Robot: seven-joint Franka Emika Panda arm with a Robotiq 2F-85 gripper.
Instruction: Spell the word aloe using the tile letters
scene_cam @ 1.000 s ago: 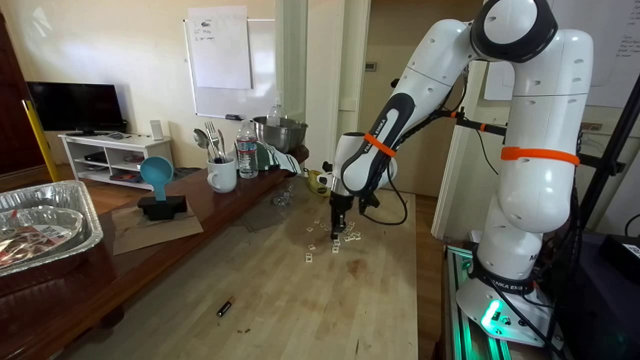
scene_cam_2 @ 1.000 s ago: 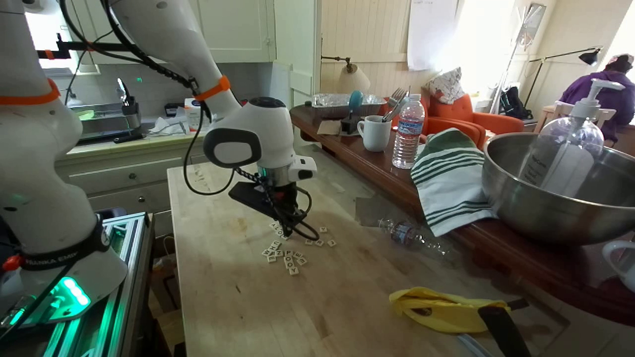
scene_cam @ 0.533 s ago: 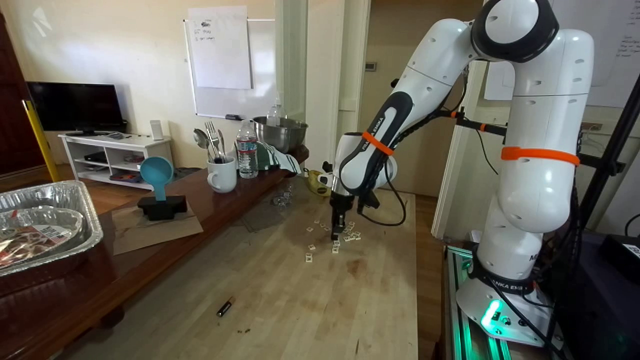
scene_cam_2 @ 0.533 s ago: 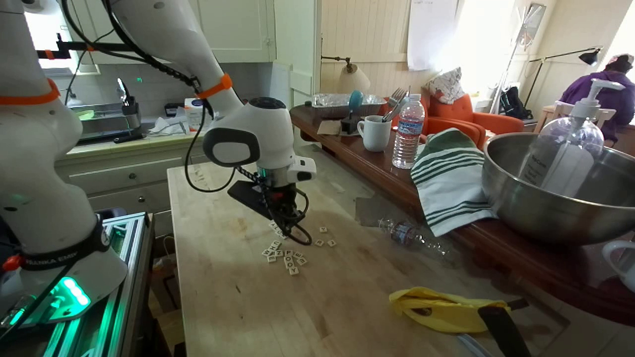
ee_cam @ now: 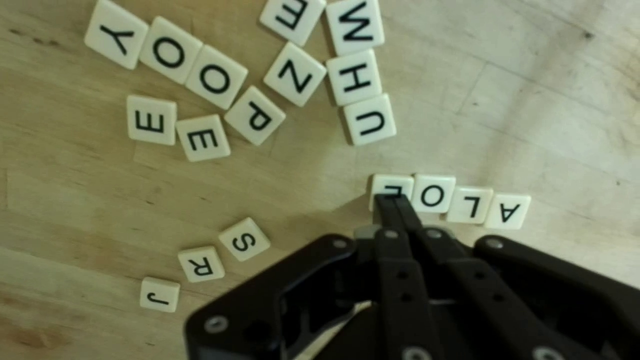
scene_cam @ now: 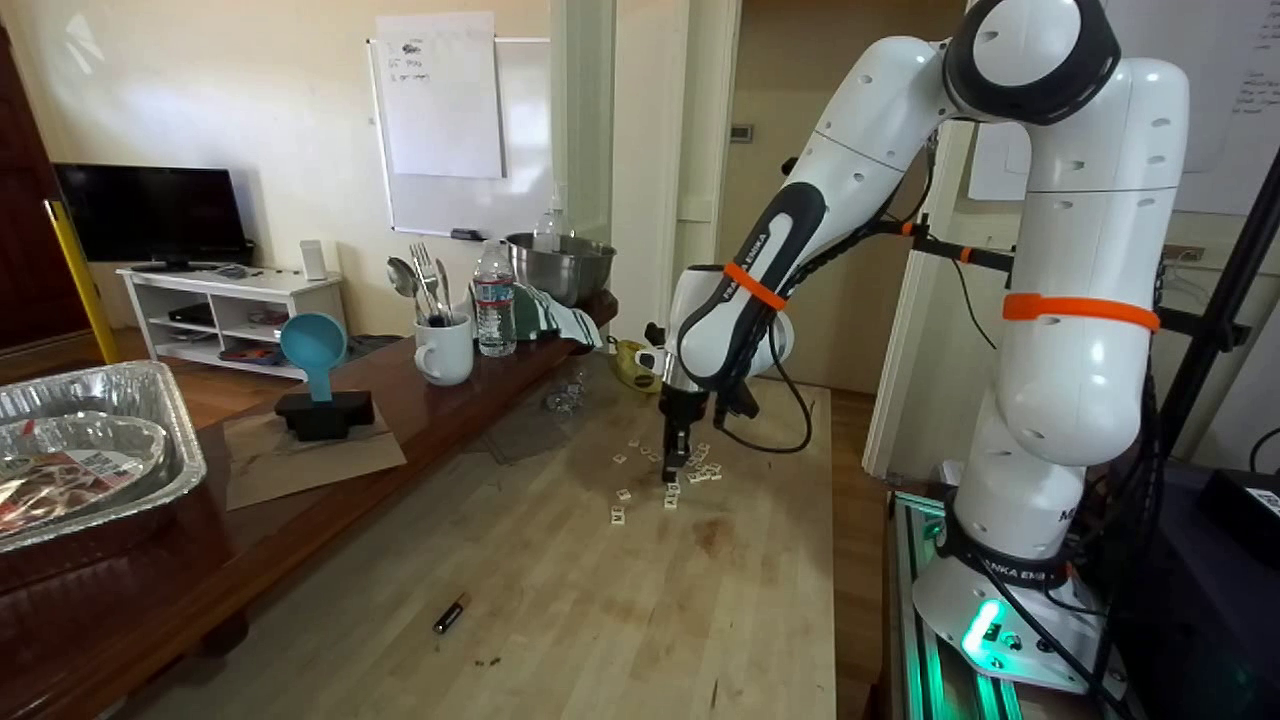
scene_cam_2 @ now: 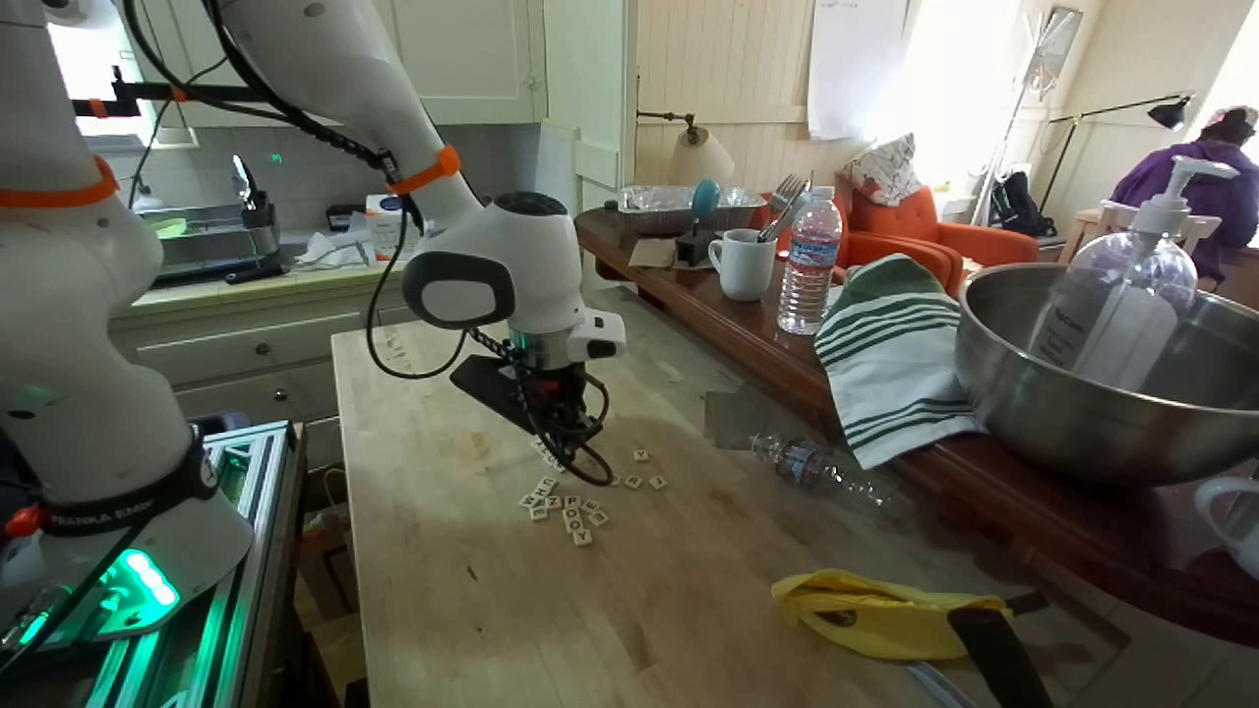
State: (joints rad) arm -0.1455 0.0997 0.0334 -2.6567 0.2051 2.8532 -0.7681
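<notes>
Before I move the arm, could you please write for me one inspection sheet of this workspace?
Surface: wooden tabletop with a brown stain.
Job's things: A tile, L tile, O tile and E tile form a slightly uneven row, right to left in the wrist view; other tile letters lie scattered nearby.
Clutter: yellow object, plastic bottle on its side, what looks like a battery.
Tool: shut, nothing seen inside it; hides part of the E tile, contact unclear.
Cables: black, hanging in loops near the tool.
Surroundings: wooden ledge bears a white mug and metal bowl; a person in the background.
</notes>
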